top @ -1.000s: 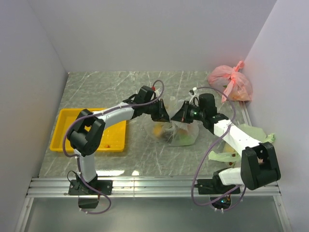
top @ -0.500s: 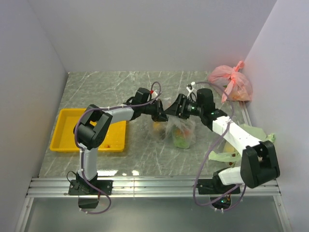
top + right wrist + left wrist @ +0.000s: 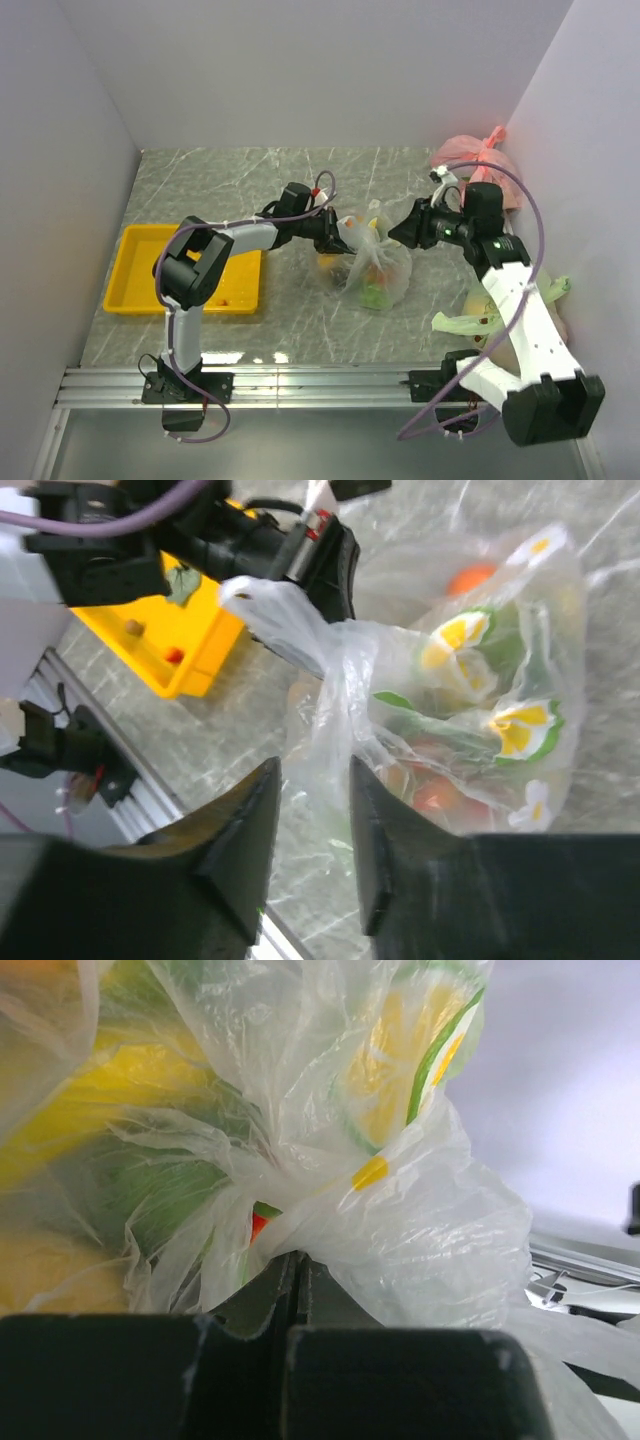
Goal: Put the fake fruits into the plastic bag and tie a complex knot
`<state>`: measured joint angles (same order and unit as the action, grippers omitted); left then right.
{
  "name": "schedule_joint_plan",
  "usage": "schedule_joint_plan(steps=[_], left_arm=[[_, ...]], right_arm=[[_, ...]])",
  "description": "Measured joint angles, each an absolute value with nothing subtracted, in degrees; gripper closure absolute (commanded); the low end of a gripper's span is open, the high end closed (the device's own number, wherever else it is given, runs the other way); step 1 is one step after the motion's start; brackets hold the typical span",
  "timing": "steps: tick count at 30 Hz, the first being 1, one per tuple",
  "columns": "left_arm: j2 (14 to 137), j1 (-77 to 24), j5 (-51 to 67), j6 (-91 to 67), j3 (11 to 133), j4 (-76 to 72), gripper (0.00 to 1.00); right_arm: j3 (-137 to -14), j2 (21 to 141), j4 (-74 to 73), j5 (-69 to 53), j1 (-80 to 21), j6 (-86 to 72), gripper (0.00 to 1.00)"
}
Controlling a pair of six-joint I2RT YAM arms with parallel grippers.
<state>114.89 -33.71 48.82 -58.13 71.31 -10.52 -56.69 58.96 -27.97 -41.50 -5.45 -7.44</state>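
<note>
Left wrist: we see left gripper (image 3: 293,1278) clamped on bag (image 3: 420,1230), fruits (image 3: 100,1090) inside; right wrist: right gripper (image 3: 312,780) partly open.

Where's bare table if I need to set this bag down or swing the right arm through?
Bare tabletop lies beyond the yellow tray at far left, and in front between tray and plastic bag. Crowded on the right: pink bag, pale green bags, right pincer.

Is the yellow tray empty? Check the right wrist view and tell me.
No: a small red berry and a brownish ball lie inside the yellow tray.
</note>
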Motion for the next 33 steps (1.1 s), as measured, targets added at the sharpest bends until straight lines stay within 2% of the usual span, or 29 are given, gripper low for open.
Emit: schedule_joint_plan(steps=[2, 4, 6, 9, 14, 15, 24, 33], left_arm=[[114.9, -33.9, 48.8, -58.0, 71.2, -10.0, 1.0], [114.9, -34.3, 48.8, -57.9, 71.1, -9.7, 1.0], [114.9, -34.8, 48.8, -57.8, 71.1, -9.4, 1.0], [115.2, -35.6, 48.6, -57.8, 71.1, -9.0, 1.0], [117.8, -37.1, 48.8, -59.4, 71.8, -11.0, 1.0], [118.8, -37.5, 48.9, -59.8, 72.3, -11.9, 1.0], [124.2, -38.5, 53.3, -71.2, 73.8, -28.6, 1.0], [120.5, -32.6, 59.1, -81.1, 67.2, -44.8, 1.0]], right_arm=[[-56.7, 62.6, -27.6, -41.6, -5.5, -6.3, 0.64], [-56.7, 67.4, -26.8, -41.6, -5.5, -5.8, 0.57], [-56.6, 73.5, -26.1, -41.3, -5.7, -5.3, 0.42], [-55.7, 79.0, -26.0, -41.2, -6.2, -4.5, 0.29], [-53.8, 82.5, -26.0, -43.1, -6.8, -5.1, 0.26], [-53.8, 83.1, -25.8, -43.8, -6.8, -5.6, 0.18], [-49.4, 88.3, -13.1, -50.9, -9.4, -17.6, 0.15], [-50.9, 92.1, 11.1, -53.9, -15.7, -36.0, 0.15]])
